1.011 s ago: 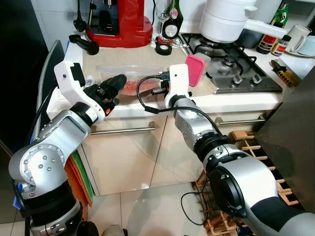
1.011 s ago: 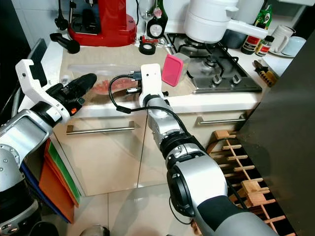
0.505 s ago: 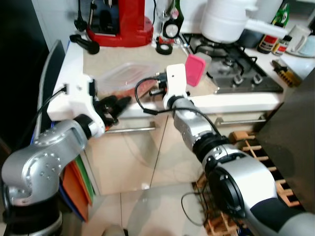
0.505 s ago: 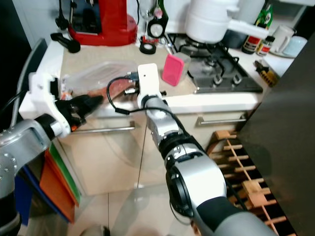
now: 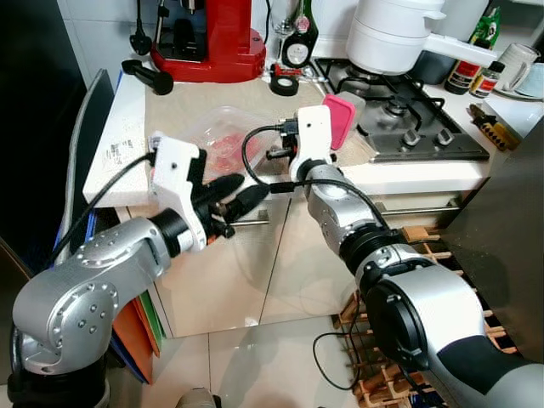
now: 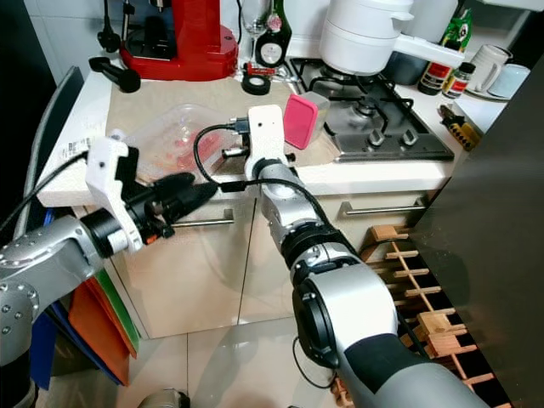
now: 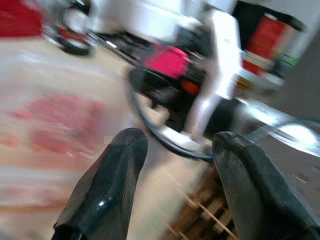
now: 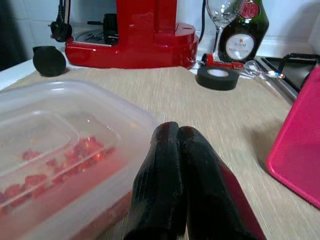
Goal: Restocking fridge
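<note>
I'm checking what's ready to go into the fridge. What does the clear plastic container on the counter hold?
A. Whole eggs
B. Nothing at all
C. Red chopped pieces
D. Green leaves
C. The right wrist view shows small red chopped pieces inside the clear lidded container, just beside the right gripper, whose fingers are pressed together.

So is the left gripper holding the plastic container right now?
No, the left gripper has its fingers apart with nothing between them, in front of the counter edge, off the container.
</note>
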`<state>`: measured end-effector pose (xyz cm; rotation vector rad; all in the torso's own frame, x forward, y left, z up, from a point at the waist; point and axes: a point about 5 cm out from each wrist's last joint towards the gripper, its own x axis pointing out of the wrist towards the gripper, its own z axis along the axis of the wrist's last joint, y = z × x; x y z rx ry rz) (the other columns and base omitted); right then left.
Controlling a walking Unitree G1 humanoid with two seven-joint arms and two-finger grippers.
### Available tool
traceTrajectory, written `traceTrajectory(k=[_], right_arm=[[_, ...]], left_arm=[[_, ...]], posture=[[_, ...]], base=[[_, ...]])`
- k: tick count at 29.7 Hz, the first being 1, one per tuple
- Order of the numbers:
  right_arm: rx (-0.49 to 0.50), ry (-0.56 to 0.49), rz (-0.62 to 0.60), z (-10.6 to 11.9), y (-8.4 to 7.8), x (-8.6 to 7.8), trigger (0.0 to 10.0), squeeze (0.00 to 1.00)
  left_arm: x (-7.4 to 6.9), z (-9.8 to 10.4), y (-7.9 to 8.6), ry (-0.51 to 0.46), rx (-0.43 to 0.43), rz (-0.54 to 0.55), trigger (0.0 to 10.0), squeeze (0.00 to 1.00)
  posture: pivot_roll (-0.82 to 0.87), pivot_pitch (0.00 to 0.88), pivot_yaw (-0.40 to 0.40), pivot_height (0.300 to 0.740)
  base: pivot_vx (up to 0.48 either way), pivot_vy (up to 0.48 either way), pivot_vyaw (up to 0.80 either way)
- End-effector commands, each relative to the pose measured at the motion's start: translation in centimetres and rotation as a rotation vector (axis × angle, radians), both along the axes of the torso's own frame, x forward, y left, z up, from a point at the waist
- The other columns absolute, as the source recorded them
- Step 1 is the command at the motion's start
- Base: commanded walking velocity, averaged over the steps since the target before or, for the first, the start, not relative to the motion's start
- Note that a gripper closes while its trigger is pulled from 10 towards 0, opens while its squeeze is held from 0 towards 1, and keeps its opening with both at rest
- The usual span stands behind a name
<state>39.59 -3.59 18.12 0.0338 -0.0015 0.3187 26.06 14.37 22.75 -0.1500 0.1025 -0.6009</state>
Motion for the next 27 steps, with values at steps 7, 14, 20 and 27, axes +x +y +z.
traceTrajectory(k=[7, 14, 20, 27], right_arm=[[0.027, -0.170, -0.045, 2.2, -1.6, 0.4, 10.0, 0.00], [0.044, -0.260, -0.086, 1.1, -3.2, -1.2, 10.0, 0.00], [0.038, -0.331, -0.132, 0.2, -5.1, -4.6, 10.0, 0.00], [0.036, -0.350, -0.154, -0.2, -6.8, -7.5, 10.0, 0.00]], left_arm=[[0.8, 0.8, 1.5, -0.119, 0.069, 0.173, 10.0, 0.00], [1.1, 0.2, 1.3, -0.129, 0.065, 0.192, 10.0, 0.00], [0.8, -0.8, 2.6, -0.033, -0.006, 0.268, 10.0, 0.00], [0.9, 0.5, 5.0, -0.118, -0.011, 0.392, 10.0, 1.00]], posture=[[0.21, 0.024, -0.093, 0.740], [0.17, 0.004, -0.091, 0.740], [0.15, 0.000, -0.087, 0.740], [0.17, 0.000, -0.107, 0.740]], base=[[0.000, 0.000, 0.00], [0.000, 0.000, 0.00], [0.000, 0.000, 0.00], [0.000, 0.000, 0.00]])
